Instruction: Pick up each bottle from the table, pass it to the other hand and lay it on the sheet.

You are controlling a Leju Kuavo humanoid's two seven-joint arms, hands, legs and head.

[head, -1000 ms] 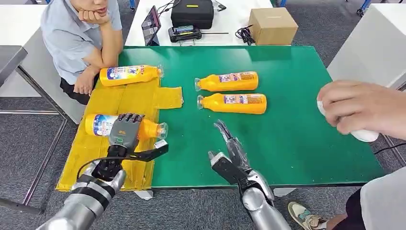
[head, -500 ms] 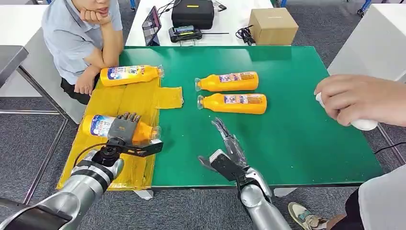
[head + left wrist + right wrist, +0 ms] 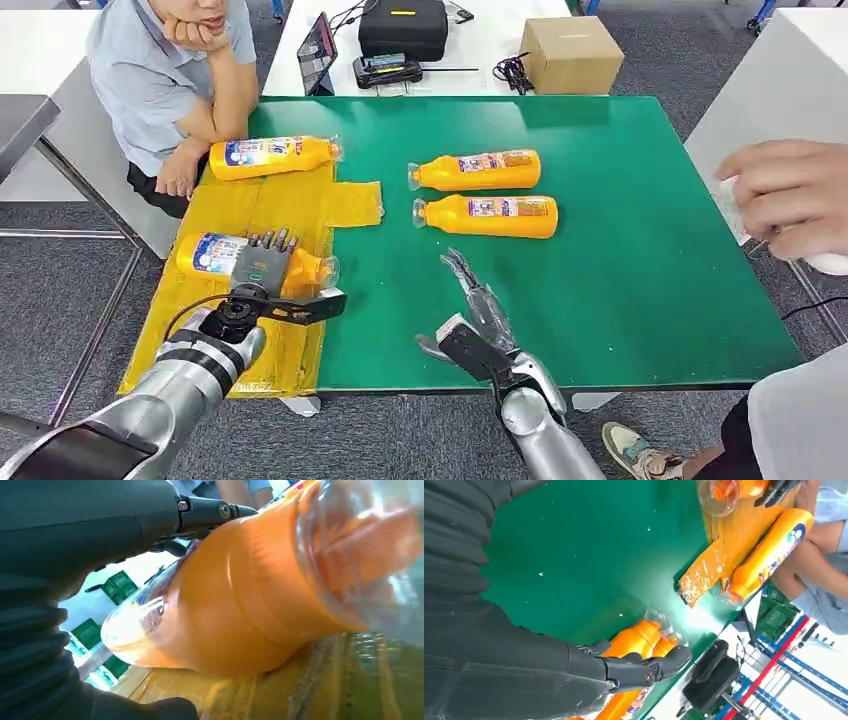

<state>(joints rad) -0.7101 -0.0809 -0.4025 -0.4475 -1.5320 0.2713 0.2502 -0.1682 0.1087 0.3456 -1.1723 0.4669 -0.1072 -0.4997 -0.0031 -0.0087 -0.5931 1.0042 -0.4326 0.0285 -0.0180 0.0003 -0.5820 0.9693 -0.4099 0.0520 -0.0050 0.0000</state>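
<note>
Four orange bottles are lying on their sides across the green table. One just-released bottle is resting on the yellow sheet at its near part, with the left hand lying over its middle, fingers draped across the body and thumb open at its near side; in the left wrist view its underside is touching the sheet. A second bottle is lying along the sheet's far edge, close to the forearm of a seated person. Two further bottles, the far bottle and the near bottle, are lying side by side on bare green surface, caps pointing toward the sheet. The right hand is hovering open near the table's front edge, fingers extended toward the near bottle and holding nothing. A second person's hand is gripping a white object at the right side.
</note>
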